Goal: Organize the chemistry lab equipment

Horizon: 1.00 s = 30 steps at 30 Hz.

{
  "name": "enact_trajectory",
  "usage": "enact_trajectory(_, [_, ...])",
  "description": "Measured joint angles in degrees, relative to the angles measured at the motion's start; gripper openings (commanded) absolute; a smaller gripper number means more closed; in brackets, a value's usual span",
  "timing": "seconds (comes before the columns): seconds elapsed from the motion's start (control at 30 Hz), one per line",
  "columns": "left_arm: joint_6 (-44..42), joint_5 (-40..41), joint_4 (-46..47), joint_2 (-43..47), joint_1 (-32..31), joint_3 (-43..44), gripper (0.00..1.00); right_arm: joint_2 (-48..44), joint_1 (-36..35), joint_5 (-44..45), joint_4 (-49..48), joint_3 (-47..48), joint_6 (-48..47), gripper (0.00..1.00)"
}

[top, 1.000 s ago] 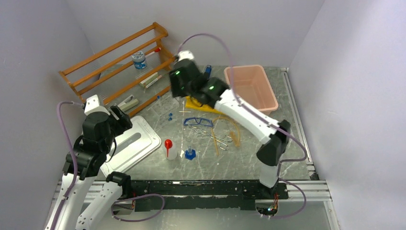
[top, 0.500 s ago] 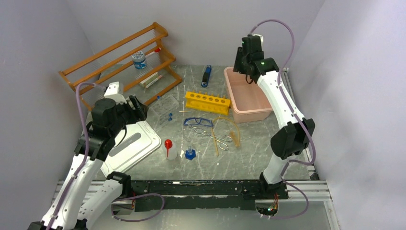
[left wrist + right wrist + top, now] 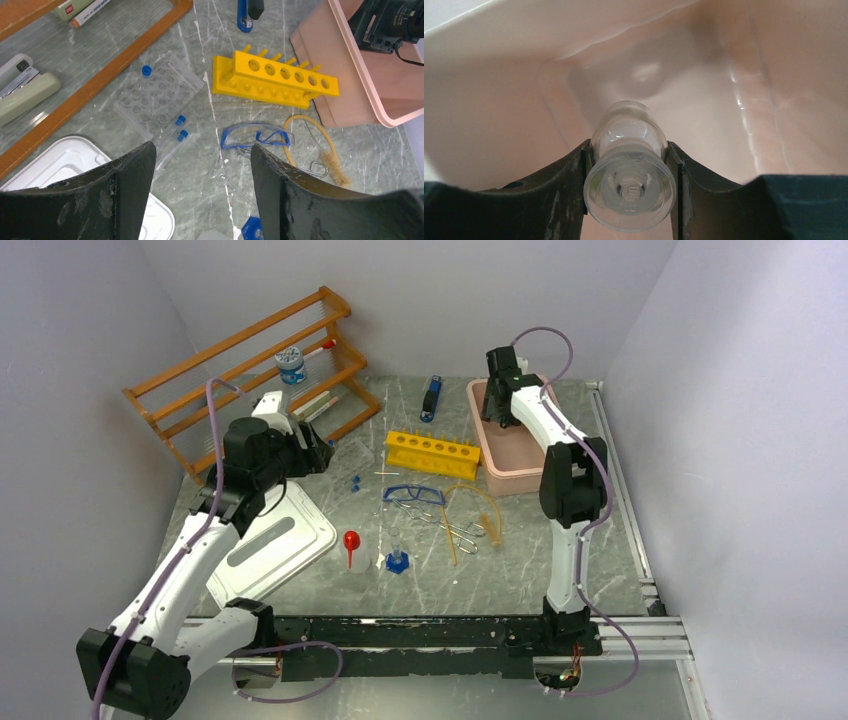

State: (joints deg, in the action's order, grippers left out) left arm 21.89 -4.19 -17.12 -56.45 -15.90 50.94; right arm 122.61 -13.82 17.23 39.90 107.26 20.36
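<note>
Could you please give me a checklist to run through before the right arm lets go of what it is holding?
1. Grip: ok. The right gripper pinches the clear bulb-shaped piece from both sides.
2. Over the target: ok. The pink bin fills the wrist view beneath the piece.
3. Landing spot: ok. No other item shows on the bin floor under it.
4. Drop height: cannot tell. No view shows the gap to the floor.
5. Left gripper: ok. It is open, holds nothing, and hovers above the blue-capped tubes.
6. Arm spacing: ok. The top view shows the arms well apart.
</note>
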Motion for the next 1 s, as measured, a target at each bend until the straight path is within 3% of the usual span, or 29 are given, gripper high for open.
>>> enact_trajectory(0.4, [-0.6,-0.7,4.0,-5.5,0.0,3.0,0.73,5.3,2.2,-8.0,-2.7,2.6,-8.4,0.34])
enact_trajectory(0.77, [-0.5,-1.0,4.3,-7.3,0.0,5.3,0.73,6.8,3.9,-16.0,-4.9,2.6,-23.0,0.39])
enact_trajectory(1.0, [-0.5,-1.0,5.7,-9.6,0.0,7.0,0.71,8.0,4.3,-17.3,-6.1,2.7,-25.7,0.42])
